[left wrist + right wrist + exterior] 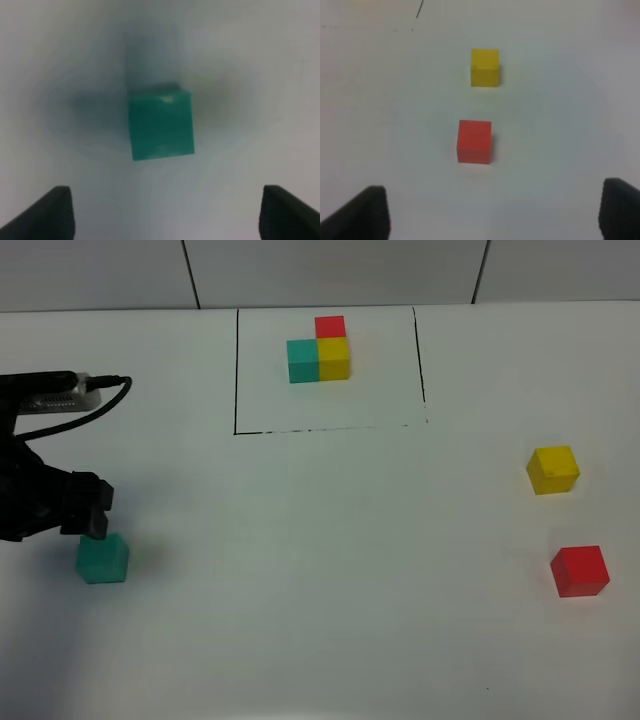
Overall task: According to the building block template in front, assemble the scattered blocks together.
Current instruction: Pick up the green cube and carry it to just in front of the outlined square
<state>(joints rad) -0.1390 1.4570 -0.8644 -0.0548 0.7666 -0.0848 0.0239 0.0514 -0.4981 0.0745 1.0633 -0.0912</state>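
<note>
Item 1: building block template (319, 351), 3 cubes joined in an L (teal, yellow, red), inside the black-line rectangle (236, 370) at the far side of the counter (330, 570).
Item 2: teal cube (103, 559), loose, just beside my left claw (93, 523), whose fingers are spread and hold nothing.
Items 3 and 4: yellow cube (553, 469) and red cube (580, 571), apart from each other, ahead of my right claw (490, 215), which is spread wide and empty.

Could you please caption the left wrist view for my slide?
Open left gripper aimed at the loose teal cube on the white table.
</note>
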